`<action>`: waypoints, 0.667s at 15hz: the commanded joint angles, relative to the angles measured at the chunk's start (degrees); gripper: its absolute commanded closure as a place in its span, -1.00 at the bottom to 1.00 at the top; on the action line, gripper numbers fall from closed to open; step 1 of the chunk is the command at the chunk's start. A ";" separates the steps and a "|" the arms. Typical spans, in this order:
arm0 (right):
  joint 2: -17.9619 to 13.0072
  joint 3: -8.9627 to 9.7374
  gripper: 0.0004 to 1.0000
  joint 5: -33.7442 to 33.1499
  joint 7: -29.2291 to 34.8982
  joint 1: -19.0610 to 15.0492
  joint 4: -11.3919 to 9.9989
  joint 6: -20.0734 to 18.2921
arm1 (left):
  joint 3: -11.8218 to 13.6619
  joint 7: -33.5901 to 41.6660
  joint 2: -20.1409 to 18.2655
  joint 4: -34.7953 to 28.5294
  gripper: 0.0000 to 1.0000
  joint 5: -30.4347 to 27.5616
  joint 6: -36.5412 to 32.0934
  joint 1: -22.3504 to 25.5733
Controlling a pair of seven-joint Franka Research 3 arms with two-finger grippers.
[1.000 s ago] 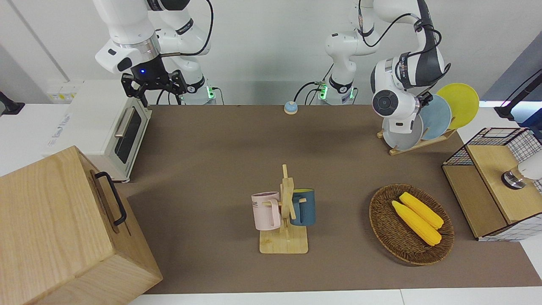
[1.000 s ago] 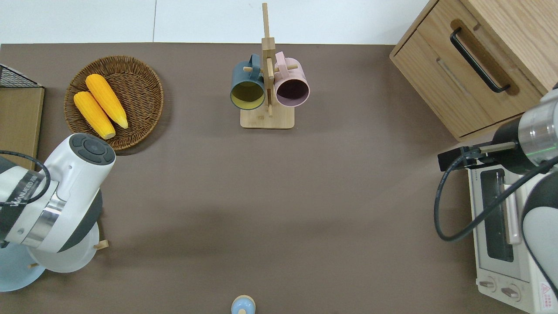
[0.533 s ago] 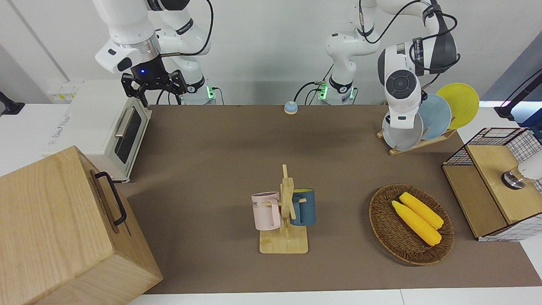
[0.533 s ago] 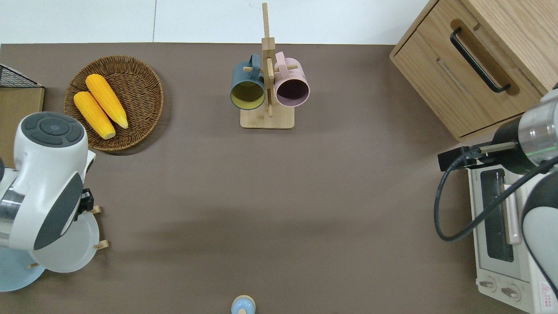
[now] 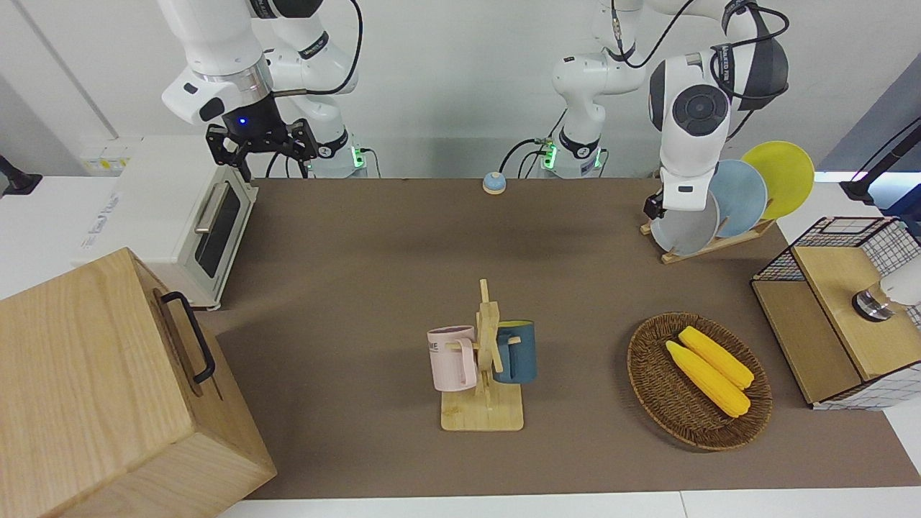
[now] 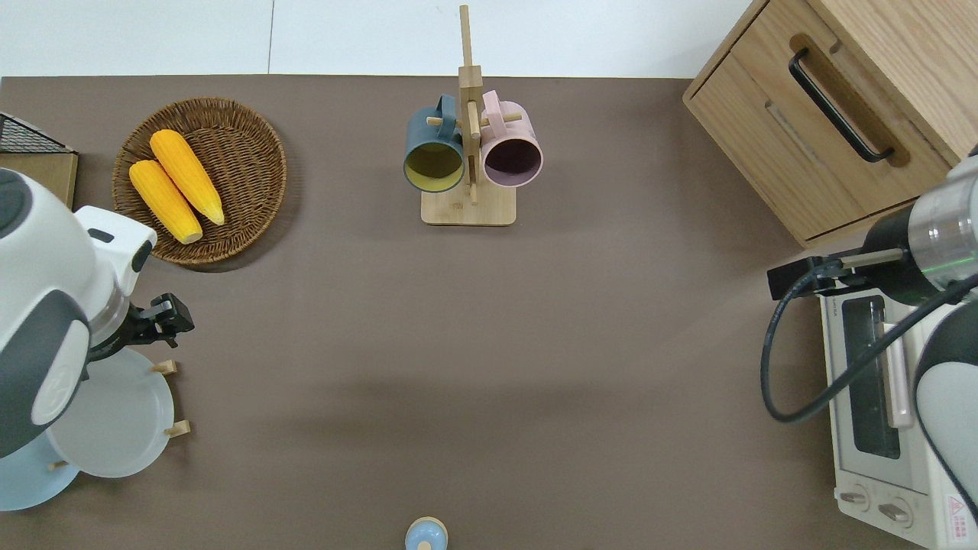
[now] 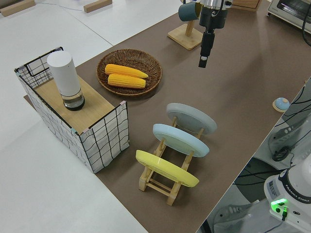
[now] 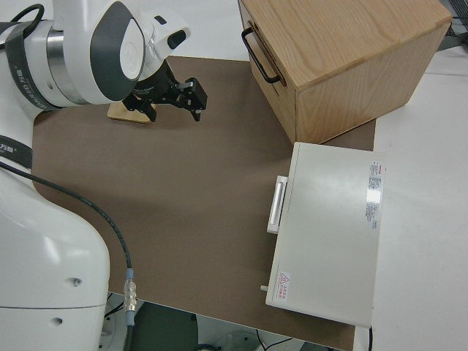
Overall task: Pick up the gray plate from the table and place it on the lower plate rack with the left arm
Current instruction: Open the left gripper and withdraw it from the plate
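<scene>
The gray plate stands seated on edge in the end slot of the lower plate rack farthest from the robots, just beside the light blue plate, with the yellow plate in the slot nearest them. The left gripper hangs empty above the bare mat just beside the plate's rim; its fingers are fully open. Open mat lies toward the table's middle, the basket lies farther out, and the right arm is parked.

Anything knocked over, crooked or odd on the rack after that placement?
Nothing stands out. The gray plate leans in the plate rack beside the light blue plate and yellow plate, all tilted alike. The left tool hangs clear, holding nothing.
</scene>
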 commanded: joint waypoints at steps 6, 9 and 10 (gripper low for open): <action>-0.07 0.98 -0.97 -0.08 0.69 -1.15 0.51 -0.72 | 11.00 30.47 -2.79 8.03 -0.98 -10.75 -1.56 0.42; -0.07 0.98 -0.97 -0.08 0.69 -1.06 0.51 -0.81 | 15.58 34.81 -3.41 9.09 -0.98 -16.81 -1.56 0.07; -0.07 0.98 -0.97 -0.08 0.69 -1.15 0.51 -0.81 | 15.50 34.73 -3.67 9.70 -0.98 -17.43 -1.56 -0.10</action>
